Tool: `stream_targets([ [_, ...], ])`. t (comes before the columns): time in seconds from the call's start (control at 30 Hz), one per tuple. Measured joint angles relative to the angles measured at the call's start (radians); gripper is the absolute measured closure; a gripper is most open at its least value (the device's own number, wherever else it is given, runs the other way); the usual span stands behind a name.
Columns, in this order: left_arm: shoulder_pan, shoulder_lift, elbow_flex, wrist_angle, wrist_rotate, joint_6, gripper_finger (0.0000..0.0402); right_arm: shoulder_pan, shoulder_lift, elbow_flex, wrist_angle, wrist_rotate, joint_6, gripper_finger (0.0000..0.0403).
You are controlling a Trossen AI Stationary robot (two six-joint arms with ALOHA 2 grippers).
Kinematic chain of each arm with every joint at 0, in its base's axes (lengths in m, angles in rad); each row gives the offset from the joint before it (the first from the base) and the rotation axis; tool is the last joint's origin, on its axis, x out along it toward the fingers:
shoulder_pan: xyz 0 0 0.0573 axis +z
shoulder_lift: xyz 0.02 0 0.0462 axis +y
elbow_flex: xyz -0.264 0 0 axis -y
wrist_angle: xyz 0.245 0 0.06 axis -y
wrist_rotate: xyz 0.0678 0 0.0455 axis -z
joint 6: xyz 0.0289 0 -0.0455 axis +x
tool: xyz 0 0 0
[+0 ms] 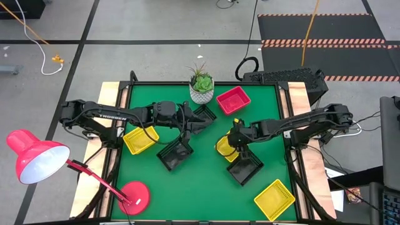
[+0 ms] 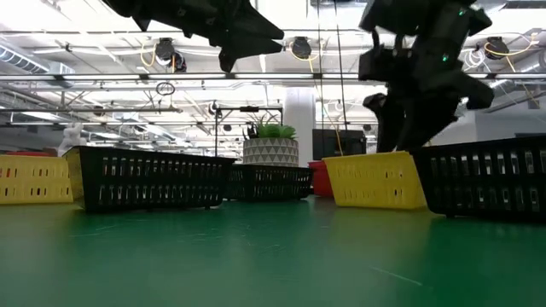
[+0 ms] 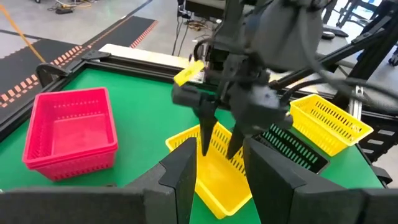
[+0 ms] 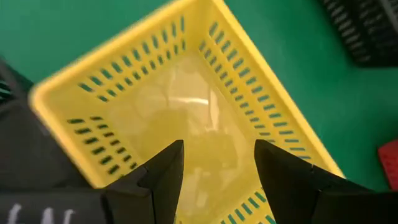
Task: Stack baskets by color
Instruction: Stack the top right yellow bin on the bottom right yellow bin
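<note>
Baskets mostly unstacked; we are hovering over the middle yellow one.

We are seeing the yellow basket lying mid-tabletop, touching a black basket, with our right gripper poised straight above it, fingers parted and gripping nothing. Two more yellow baskets are sitting well apart, two more black baskets are lying separately, and one red basket is resting near the plant pot; we judge the sorting barely begun. Our left gripper is hanging above centre, fingers parted, empty. The front tabletop is offering open room; the lamp base is crowding one corner.
</note>
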Motion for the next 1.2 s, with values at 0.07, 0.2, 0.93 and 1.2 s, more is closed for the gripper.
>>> stream_targets([
  [0.07, 0.000, 0.000, 0.000, 0.001, 0.000, 0.003, 0.0270, -0.013, 0.024, 0.000, -0.004, -0.002, 0.000, 0.0211],
  [0.2, 0.004, 0.000, 0.000, 0.003, 0.000, 0.003, 0.0270, -0.044, 0.077, 0.000, -0.010, -0.004, -0.013, 0.0211],
  [0.93, 0.005, 0.000, 0.000, -0.005, 0.000, 0.010, 0.0270, -0.123, 0.107, 0.022, 0.118, 0.084, -0.119, 0.0211],
  [1.2, 0.005, 0.000, 0.000, -0.012, 0.001, 0.008, 0.0270, -0.009, 0.024, 0.255, -0.231, 0.081, -0.002, 0.0211],
])
